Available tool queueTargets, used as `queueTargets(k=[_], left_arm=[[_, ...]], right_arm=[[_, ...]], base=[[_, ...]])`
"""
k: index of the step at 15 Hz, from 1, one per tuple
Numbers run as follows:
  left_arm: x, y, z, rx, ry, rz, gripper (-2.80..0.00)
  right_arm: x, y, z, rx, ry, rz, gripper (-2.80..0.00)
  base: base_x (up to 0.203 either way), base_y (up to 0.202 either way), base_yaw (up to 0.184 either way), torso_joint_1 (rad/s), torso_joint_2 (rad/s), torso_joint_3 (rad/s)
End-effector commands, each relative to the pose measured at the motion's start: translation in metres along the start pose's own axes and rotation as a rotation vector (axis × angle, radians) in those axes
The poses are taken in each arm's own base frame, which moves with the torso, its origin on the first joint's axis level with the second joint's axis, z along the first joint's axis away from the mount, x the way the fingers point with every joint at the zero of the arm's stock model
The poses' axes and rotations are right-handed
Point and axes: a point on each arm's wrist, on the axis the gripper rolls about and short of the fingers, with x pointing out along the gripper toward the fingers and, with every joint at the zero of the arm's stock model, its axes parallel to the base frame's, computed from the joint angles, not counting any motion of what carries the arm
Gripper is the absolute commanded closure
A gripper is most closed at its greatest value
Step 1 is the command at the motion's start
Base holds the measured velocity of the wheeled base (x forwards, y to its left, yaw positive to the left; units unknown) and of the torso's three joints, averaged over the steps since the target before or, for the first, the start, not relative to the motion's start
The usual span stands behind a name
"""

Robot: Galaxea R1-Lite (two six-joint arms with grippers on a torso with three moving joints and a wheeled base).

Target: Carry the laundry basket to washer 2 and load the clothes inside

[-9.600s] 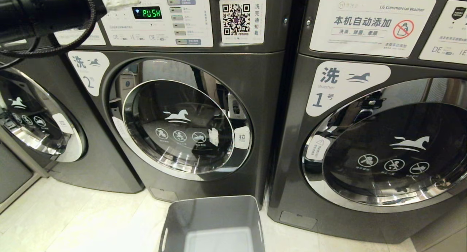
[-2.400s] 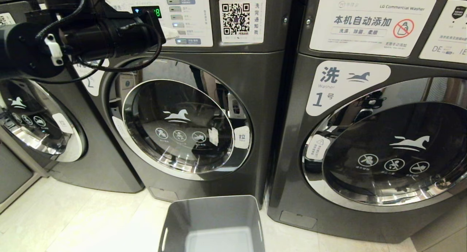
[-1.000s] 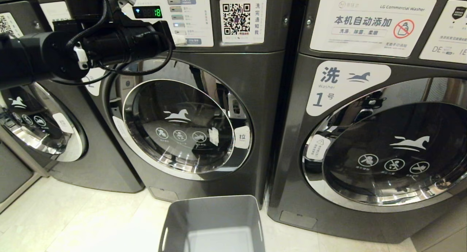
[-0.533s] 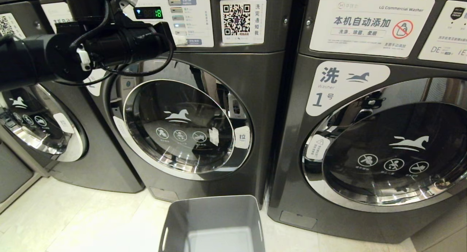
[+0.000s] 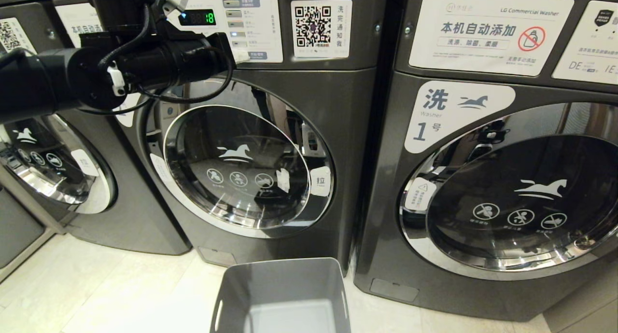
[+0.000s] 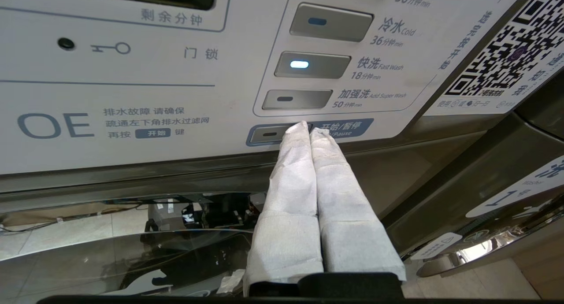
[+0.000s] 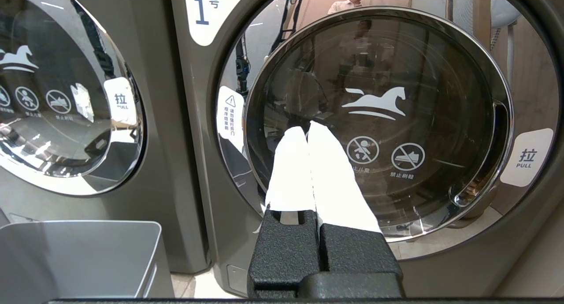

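Left gripper [image 6: 307, 127]: fingers pressed together, empty, tips at the start/pause button [image 6: 271, 134] on the control panel [image 5: 251, 14] of washer 2 [image 5: 241, 169].
Right gripper [image 7: 307, 130]: closed, empty, in front of washer 1 [image 7: 379, 119].
Washer 2 door: shut; display [image 5: 197, 18] reads 18.
Laundry basket [image 5: 282, 294]: on the floor [image 5: 96, 294] before washer 2, empty.
Obstruction: left arm [image 5: 120, 67] covers the "2" label.

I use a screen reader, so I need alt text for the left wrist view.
The left gripper, shut, has its white-wrapped fingertips at the start/pause button on the washer control panel. Above it, the fast wash button is lit.
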Motion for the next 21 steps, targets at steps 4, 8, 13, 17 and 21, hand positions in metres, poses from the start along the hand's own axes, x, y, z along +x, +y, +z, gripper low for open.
queueTargets(k=[4,8,13,17,21], left_arm=[[-0.002,0.006,0.001,-0.003,-0.004,0.044,0.0],[-0.003,0.007,0.002,-0.003,-0.008,0.062,0.0],[-0.004,0.006,0.003,0.0,-0.014,0.065,0.0],[-0.005,0.009,0.004,0.006,-0.015,0.074,0.0],[-0.006,0.012,0.004,0.017,-0.016,0.08,0.0]], right_arm=[[0.001,0.0,-0.011,0.0,0.039,0.002,0.0],[0.001,0.0,-0.011,0.0,0.039,0.002,0.0],[0.001,0.0,-0.011,0.0,0.04,0.002,0.0],[0.001,0.0,-0.011,0.0,0.039,0.002,0.0],[0.001,0.0,-0.011,0.0,0.039,0.002,0.0]], base=[[0.0,0.0,0.0,0.0,0.0,0.0],[0.0,0.0,0.0,0.0,0.0,0.0],[0.0,0.0,0.0,0.0,0.0,0.0],[0.0,0.0,0.0,0.0,0.0,0.0],[0.0,0.0,0.0,0.0,0.0,0.0]])
